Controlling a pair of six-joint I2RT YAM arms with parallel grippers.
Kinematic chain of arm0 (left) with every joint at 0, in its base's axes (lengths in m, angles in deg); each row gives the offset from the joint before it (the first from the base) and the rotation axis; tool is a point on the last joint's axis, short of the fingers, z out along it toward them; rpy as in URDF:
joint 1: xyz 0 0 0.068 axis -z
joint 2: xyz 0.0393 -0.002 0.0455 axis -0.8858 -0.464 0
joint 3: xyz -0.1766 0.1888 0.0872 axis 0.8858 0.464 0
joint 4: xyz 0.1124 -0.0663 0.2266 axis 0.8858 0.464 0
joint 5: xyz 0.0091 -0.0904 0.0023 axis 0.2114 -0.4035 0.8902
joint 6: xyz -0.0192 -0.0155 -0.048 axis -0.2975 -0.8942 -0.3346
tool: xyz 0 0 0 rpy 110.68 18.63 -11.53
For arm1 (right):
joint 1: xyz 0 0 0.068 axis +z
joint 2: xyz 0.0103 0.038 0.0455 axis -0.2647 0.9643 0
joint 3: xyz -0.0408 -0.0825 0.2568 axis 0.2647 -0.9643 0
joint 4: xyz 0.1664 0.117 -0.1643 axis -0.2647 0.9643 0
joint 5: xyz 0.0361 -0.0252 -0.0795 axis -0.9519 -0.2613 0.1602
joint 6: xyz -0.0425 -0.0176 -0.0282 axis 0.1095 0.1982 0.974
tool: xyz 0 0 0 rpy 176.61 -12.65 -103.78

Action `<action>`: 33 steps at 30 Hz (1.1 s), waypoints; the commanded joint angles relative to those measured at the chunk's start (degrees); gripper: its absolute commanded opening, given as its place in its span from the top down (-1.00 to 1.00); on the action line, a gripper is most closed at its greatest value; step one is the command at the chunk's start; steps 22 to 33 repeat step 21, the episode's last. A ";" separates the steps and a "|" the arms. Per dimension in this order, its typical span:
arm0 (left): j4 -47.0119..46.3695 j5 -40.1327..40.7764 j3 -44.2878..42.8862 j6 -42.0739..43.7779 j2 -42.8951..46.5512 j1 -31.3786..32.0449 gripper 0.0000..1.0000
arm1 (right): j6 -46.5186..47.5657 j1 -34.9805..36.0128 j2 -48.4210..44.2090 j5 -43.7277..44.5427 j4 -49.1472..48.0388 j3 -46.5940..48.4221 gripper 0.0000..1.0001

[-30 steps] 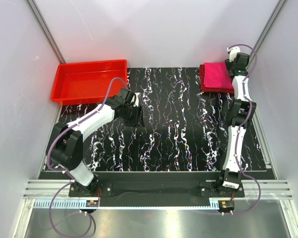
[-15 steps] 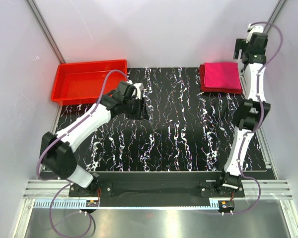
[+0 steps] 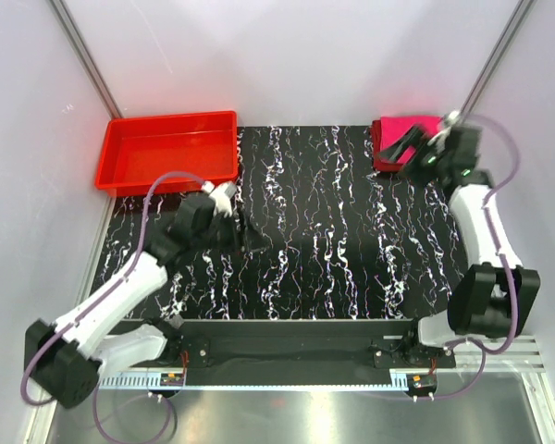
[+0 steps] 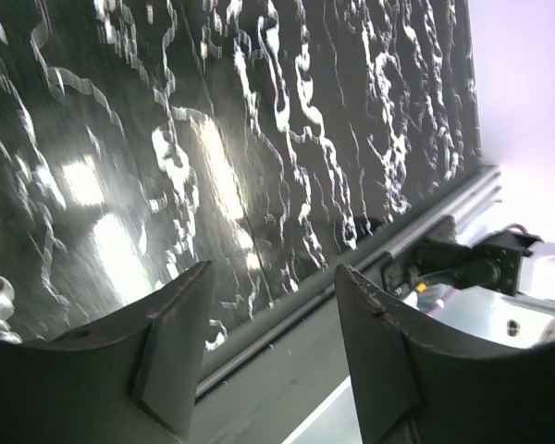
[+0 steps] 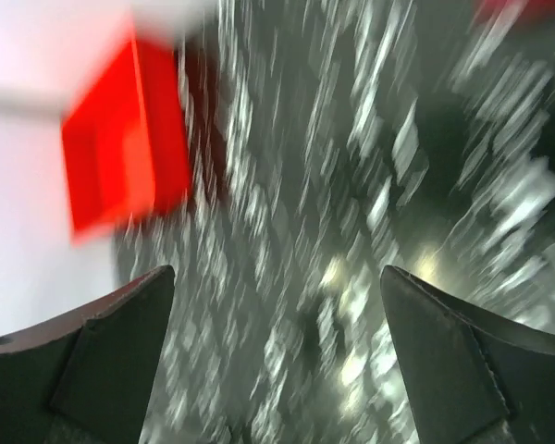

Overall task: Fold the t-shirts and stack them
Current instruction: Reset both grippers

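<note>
Pink and maroon shirts (image 3: 395,129) are being shown from above as one folded stack at the far right corner of the table (image 3: 333,213), the pink one on top and the maroon edge showing at its left. The stack's near part is being covered by the right gripper (image 3: 409,150), which is being held over it with jaws spread wide and nothing between them. A tray (image 3: 171,117) is being seen at the far left corner, well apart from the stack. The left gripper (image 3: 256,240) is being held low over the table left of its middle, empty. From the left wrist, its fingers (image 4: 171,356) are being seen parted, with only the table and its edge rail (image 4: 351,268) between them. From the right wrist, much blurred, the fingers are being seen far apart over the table, with the tray beyond them.
</note>
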 commanded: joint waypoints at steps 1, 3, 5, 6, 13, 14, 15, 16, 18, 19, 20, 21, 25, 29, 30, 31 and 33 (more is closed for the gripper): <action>-12.82 -2.77 8.16 -8.83 8.50 0.31 -0.23 | -11.89 7.88 -6.91 -8.37 -5.03 -11.92 -0.99; -17.29 -2.86 15.01 -11.83 12.30 0.31 -0.26 | -14.18 13.84 -10.97 -6.45 -7.07 -20.62 -0.99; -20.38 -2.68 21.85 -14.45 18.45 0.49 -0.29 | -18.02 16.33 -16.33 -5.91 -10.23 -29.41 -0.99; -23.27 -2.51 24.15 -15.43 20.56 0.49 -0.32 | -19.62 17.03 -18.27 -5.91 -11.98 -32.57 -0.99; -37.78 -4.26 44.79 -27.00 40.69 0.66 -0.41 | -28.50 22.22 -36.00 -1.34 -21.04 -57.52 -0.99; -40.32 -4.53 47.01 -29.04 42.62 0.66 -0.42 | -30.43 22.48 -38.04 -1.68 -22.27 -59.91 -0.99; -45.83 -5.14 49.20 -31.15 46.21 0.66 -0.44 | -31.75 22.75 -40.32 -2.21 -27.24 -62.63 -0.99; -48.93 -5.32 53.66 -35.52 47.99 0.66 -0.45 | -33.24 23.01 -44.87 -2.56 -29.55 -67.71 -0.99; -58.60 -6.02 58.17 -39.76 52.19 0.66 -0.47 | -36.33 23.01 -49.55 -4.23 -33.60 -71.78 -1.00; -60.11 -6.11 59.58 -42.13 53.61 0.66 -0.51 | -38.07 23.01 -53.84 -4.93 -34.14 -74.50 -1.00; -60.30 -6.55 59.77 -42.42 55.02 0.66 -0.51 | -39.14 23.01 -55.97 -6.24 -35.62 -76.01 -0.99; -62.39 -7.94 59.77 -43.03 57.30 0.66 -0.52 | -40.54 23.10 -58.17 -9.48 -39.55 -77.50 -1.00; -62.39 -7.94 59.77 -43.03 57.30 0.66 -0.52 | -40.54 23.10 -58.17 -9.48 -39.55 -77.50 -1.00; -62.39 -7.94 59.77 -43.03 57.30 0.66 -0.52 | -40.54 23.10 -58.17 -9.48 -39.55 -77.50 -1.00; -62.39 -7.94 59.77 -43.03 57.30 0.66 -0.52 | -40.54 23.10 -58.17 -9.48 -39.55 -77.50 -1.00; -62.39 -7.94 59.77 -43.03 57.30 0.66 -0.52 | -40.54 23.10 -58.17 -9.48 -39.55 -77.50 -1.00; -62.39 -7.94 59.77 -43.03 57.30 0.66 -0.52 | -40.54 23.10 -58.17 -9.48 -39.55 -77.50 -1.00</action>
